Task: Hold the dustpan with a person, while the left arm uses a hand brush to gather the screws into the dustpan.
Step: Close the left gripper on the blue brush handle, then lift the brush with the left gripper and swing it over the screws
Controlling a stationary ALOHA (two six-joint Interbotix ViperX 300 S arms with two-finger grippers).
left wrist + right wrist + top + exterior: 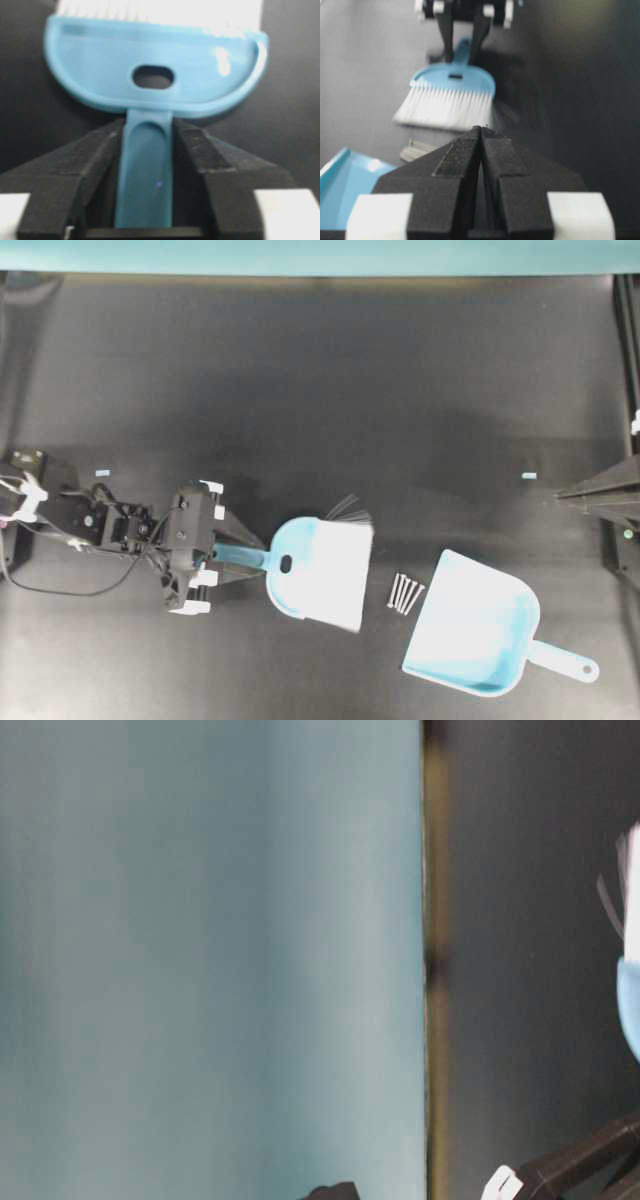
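The hand brush lies on the black table, its white bristles facing the screws, a small tight bunch just to its right. In the left wrist view my left gripper is shut on the hand brush, with a finger pressed against each side of its thin handle. The dustpan lies right of the screws, mouth towards them, handle pointing to the lower right. At the far right edge my right gripper is shut on nothing, well apart from the dustpan; its tips meet. The person is out of view.
A teal wall runs along the far edge of the table. Two small pale tape marks sit on the dark surface. Black framework stands along the right edge.
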